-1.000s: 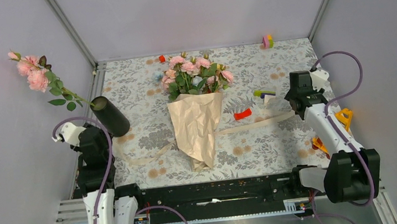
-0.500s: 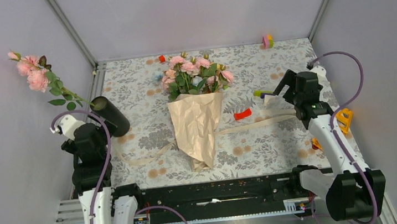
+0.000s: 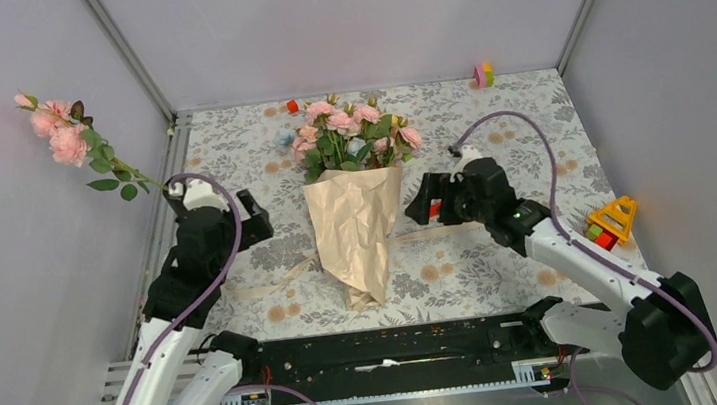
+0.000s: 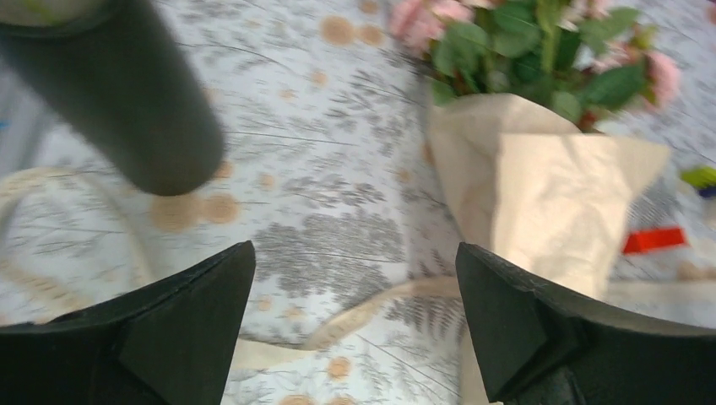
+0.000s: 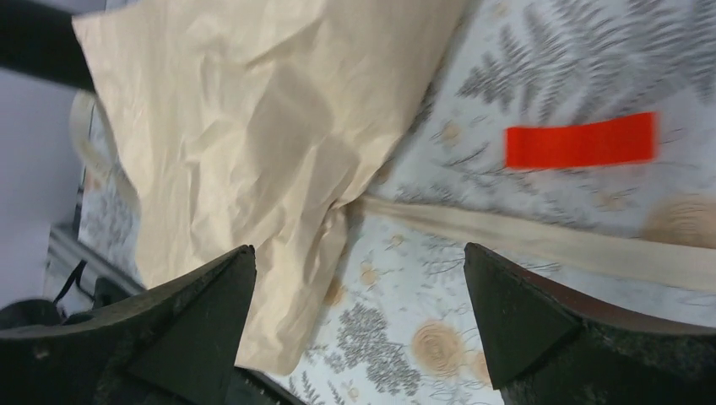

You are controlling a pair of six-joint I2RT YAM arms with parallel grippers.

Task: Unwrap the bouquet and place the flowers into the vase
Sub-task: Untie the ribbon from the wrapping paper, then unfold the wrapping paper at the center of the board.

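Advancing, left hand (image 4: 355, 246) and right hand (image 5: 359, 248) flank bouquet (image 3: 356, 218)

The left arm (image 3: 166, 305) rises from its base at the near edge and bends inward, and the left gripper (image 3: 253, 217) points to the right with its jaws spread wide and nothing between them. The right arm (image 3: 582, 257) stretches forward and to the left, and the right gripper (image 3: 423, 203) points left, likewise wide apart and empty. The two grippers face each other, well apart.

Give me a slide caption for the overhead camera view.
Open left tool and open right tool flank the paper-wrapped bouquet, its cream ribbon trailing loose across the floral tablecloth.
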